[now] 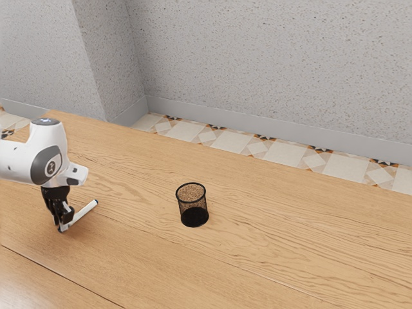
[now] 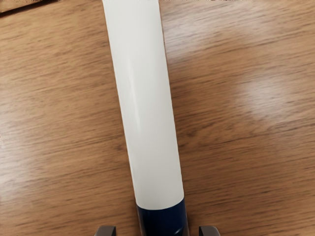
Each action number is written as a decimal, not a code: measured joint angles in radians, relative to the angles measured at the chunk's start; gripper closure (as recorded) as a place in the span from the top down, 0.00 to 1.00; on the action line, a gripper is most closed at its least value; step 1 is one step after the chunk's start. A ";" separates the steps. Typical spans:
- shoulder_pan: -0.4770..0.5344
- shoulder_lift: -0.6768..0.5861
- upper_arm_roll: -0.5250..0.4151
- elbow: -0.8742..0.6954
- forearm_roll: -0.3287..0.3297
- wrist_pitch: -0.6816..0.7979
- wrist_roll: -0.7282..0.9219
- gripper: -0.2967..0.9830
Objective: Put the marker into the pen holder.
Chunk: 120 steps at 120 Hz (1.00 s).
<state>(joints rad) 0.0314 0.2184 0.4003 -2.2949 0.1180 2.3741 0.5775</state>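
End effector [image 1: 65, 224]: spread; marker [image 2: 146, 108]: blue end between the fingers (touching neither)

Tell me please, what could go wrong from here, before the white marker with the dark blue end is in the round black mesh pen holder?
The open black gripper stands around the dark blue end of the white marker, not its middle, so the marker may tilt when lifted.

It lies flat on the wooden table; if not turned upright, it might hit the rim of the mesh pen holder and tip it.
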 joint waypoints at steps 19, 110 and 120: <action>0.001 0.008 0.000 0.002 -0.013 0.018 0.008 0.34; -0.010 0.014 0.001 0.002 -0.073 0.072 -0.005 0.17; -0.023 -0.032 0.000 0.001 -0.072 0.065 -0.013 0.16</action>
<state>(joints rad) 0.0089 0.1869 0.4004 -2.2937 0.0464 2.4394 0.5647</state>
